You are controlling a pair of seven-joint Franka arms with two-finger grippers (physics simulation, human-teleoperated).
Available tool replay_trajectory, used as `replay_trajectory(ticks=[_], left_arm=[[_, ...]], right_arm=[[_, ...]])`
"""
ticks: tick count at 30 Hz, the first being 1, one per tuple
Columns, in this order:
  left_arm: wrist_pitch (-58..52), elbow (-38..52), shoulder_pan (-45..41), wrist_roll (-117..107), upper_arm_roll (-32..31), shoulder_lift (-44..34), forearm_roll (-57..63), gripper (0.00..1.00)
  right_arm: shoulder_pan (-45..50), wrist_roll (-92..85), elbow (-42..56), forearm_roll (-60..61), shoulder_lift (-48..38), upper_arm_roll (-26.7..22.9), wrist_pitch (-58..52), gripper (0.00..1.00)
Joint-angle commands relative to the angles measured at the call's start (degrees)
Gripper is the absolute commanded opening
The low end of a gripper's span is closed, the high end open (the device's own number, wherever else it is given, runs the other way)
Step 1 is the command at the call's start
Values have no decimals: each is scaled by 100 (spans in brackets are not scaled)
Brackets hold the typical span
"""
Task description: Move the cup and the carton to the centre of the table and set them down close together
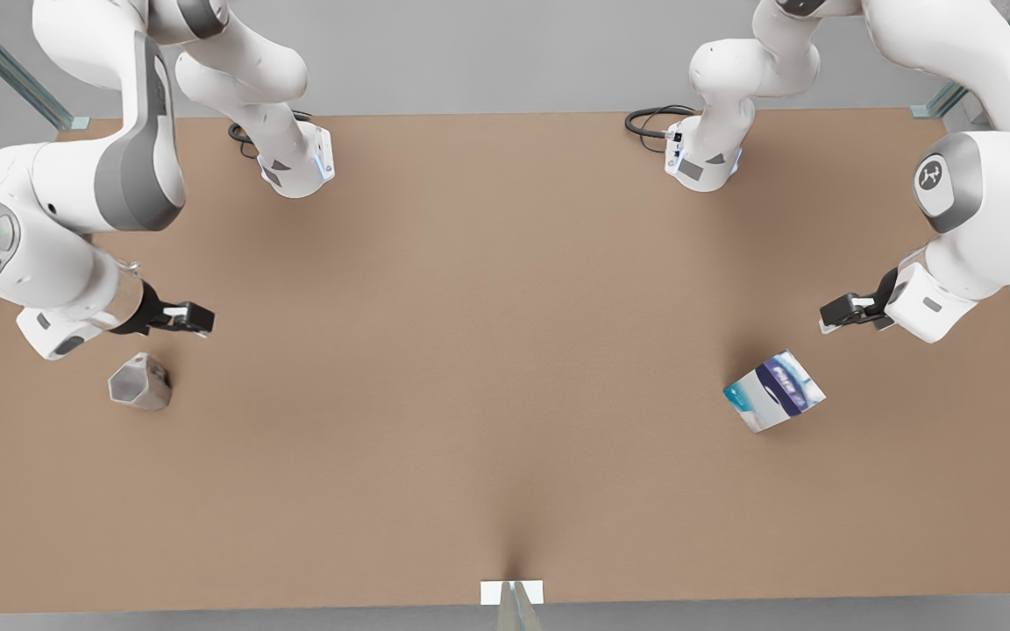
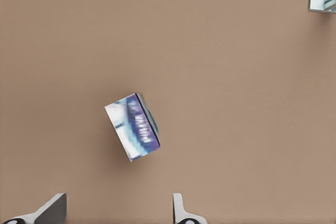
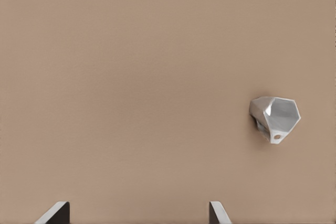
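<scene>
The pale grey faceted cup (image 1: 140, 383) (image 3: 275, 118) rests on the brown table (image 1: 505, 333) at the front view's left. My right gripper (image 1: 194, 317) (image 3: 136, 216) hovers above and a little behind it, open and holding nothing. The white and blue carton (image 1: 774, 391) (image 2: 134, 127) sits turned at an angle at the front view's right. My left gripper (image 1: 838, 312) (image 2: 115, 213) hangs above the table just behind the carton, open, its pale fingers (image 2: 52, 209) wide apart with nothing between them.
Both arm bases (image 1: 295, 166) (image 1: 702, 162) stand at the table's back edge, with black cables (image 1: 652, 118) beside them. A small white marker (image 1: 512, 592) sits at the front edge. A wide stretch of bare tabletop lies between cup and carton.
</scene>
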Motion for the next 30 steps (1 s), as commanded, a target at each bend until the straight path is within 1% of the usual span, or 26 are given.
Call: replay_trajectory(ticks=[1,4,5,7,8,10,12,13,14,15,16,17,20,22,26,28,30], left_arm=[[-9,-3,2,0,1,-2,1,100],[9,-12,2,0,1,-2,1,100],[-18,-12,2,0,1,-11,1,100],[9,-135,2,0,10,-46,1,100],[9,-153,2,0,18,-37,1,100],[18,-197,2,0,18,-37,10,100],[26,-214,2,0,18,-28,10,100],[26,-214,2,0,18,-28,10,100],[26,-223,2,-9,18,-28,10,100],[18,-241,2,0,18,-28,10,100],[18,-258,2,-9,18,-20,10,100],[18,-258,2,-9,18,-20,10,100],[9,-267,2,-9,18,-11,10,100],[9,-328,2,-9,18,-20,10,100],[9,-346,2,-9,18,15,10,100],[0,-346,2,-9,18,24,10,100],[-9,-346,2,0,18,42,10,100]], right_arm=[[10,0,0,0,-2,-1,0,100],[-8,-53,26,-18,68,34,-70,100],[-16,-79,-9,-26,68,-28,-62,100],[10,-290,-368,-26,156,-414,237,100],[10,-387,-632,-35,156,-476,518,100],[19,-623,-1361,-62,174,-792,1370,100],[10,-905,-2055,-62,121,-880,2319,100],[-16,-967,-2820,-53,-186,-880,3233,100],[-34,-1002,-3119,-61,-318,-880,3585,100],[-69,-1046,-3594,-53,-494,-880,4201,100],[-87,-1257,-3639,-53,-503,-889,4263,100],[-96,-1432,-3656,-53,-503,-1003,4263,100],[-43,-2082,-3665,281,-450,-1583,4280,100],[-43,-2180,-3665,413,-433,-1636,4315,100],[-16,-2180,-4298,800,-248,-1610,5335,100],[-16,-2188,-4271,800,-169,-1627,5344,100],[-8,-2443,-4184,800,-29,-1820,5344,100]])
